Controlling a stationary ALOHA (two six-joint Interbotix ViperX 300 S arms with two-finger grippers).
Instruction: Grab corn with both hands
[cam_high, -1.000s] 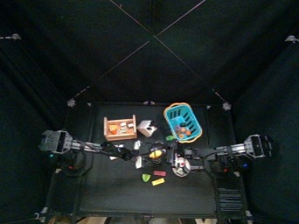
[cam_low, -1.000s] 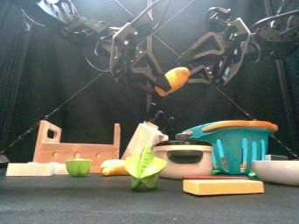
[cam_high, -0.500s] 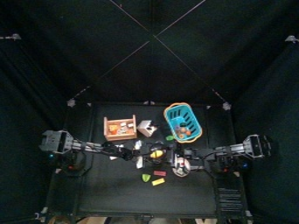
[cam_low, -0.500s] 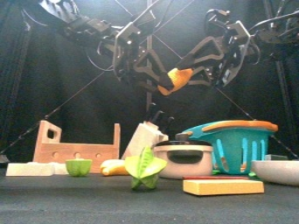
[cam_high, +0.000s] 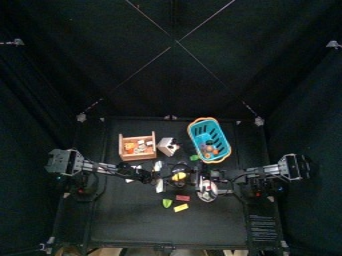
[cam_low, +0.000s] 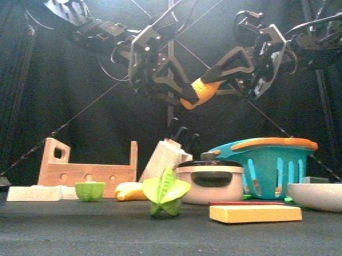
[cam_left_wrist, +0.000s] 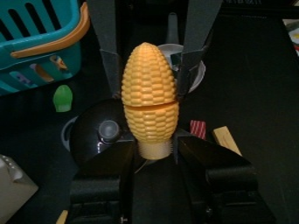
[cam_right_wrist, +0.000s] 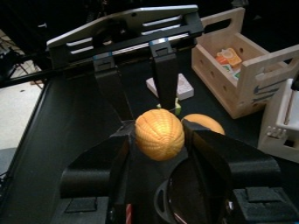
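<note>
The corn (cam_left_wrist: 149, 92) is a stubby yellow cob held in the air above the table, seen in the front view as the corn (cam_low: 201, 90). My left gripper (cam_left_wrist: 149, 154) is shut on its pale stem end. My right gripper (cam_right_wrist: 162, 140) faces it from the other side, its jaws standing on either side of the rounded tip of the corn (cam_right_wrist: 162, 133). In the left wrist view narrow gaps still show between those jaws and the cob. From above, the corn (cam_high: 175, 176) sits between the left gripper (cam_high: 162, 174) and the right gripper (cam_high: 198, 181).
Below the arms, in the front view, stand a wooden crate (cam_low: 80, 168), a blue basket (cam_low: 263, 160), a metal pot (cam_low: 214, 183), a green cup (cam_low: 90, 190), a green piece (cam_low: 163, 195), a yellow block (cam_low: 254, 213) and a white bowl (cam_low: 321, 195).
The right gripper's jaws have drawn in around the corn's tip. The left gripper keeps its hold and the corn has barely moved.
</note>
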